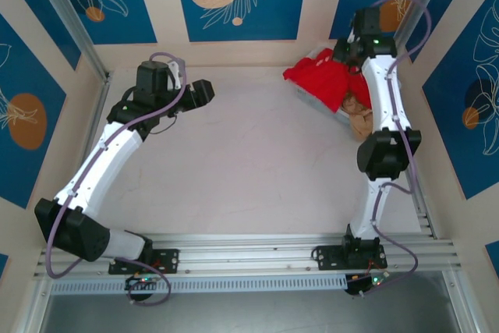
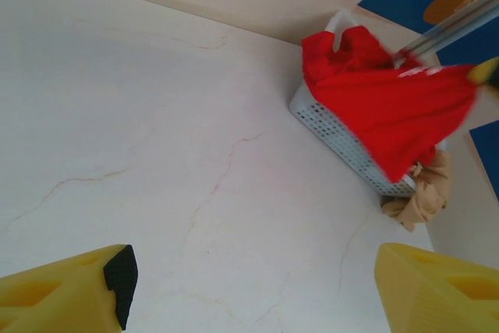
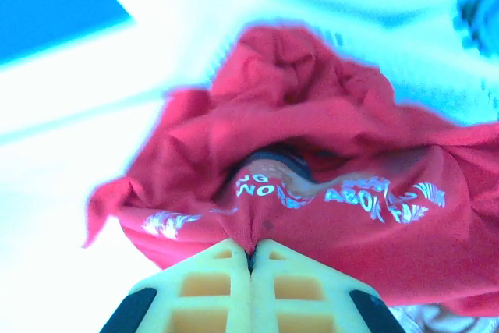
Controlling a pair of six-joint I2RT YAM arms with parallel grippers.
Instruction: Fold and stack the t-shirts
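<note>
R gripper (image 3: 251, 256) is clenched on a fold of the red t-shirt (image 3: 312, 146), pinched right at the fingertips; shirt is bunched, hanging from the claw and draped over the white basket (image 2: 335, 136) at far-right of table (image 1: 257, 161); no clear long axis, cloth drapes diagonally across the basket in left wrist view; R arm is clearly nearer, reached far fwd w/ wrist bent down over the basket; L gripper (image 2: 253, 282) is released, jaws wide, well apart on far-left, pointing toward the basket; tan cloth (image 2: 425, 193) spilling over the basket rim.

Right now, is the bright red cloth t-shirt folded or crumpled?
Crumpled: the t-shirt bunches in wrinkles over the white plastic lattice basket, pinched by the shut right gripper.
</note>
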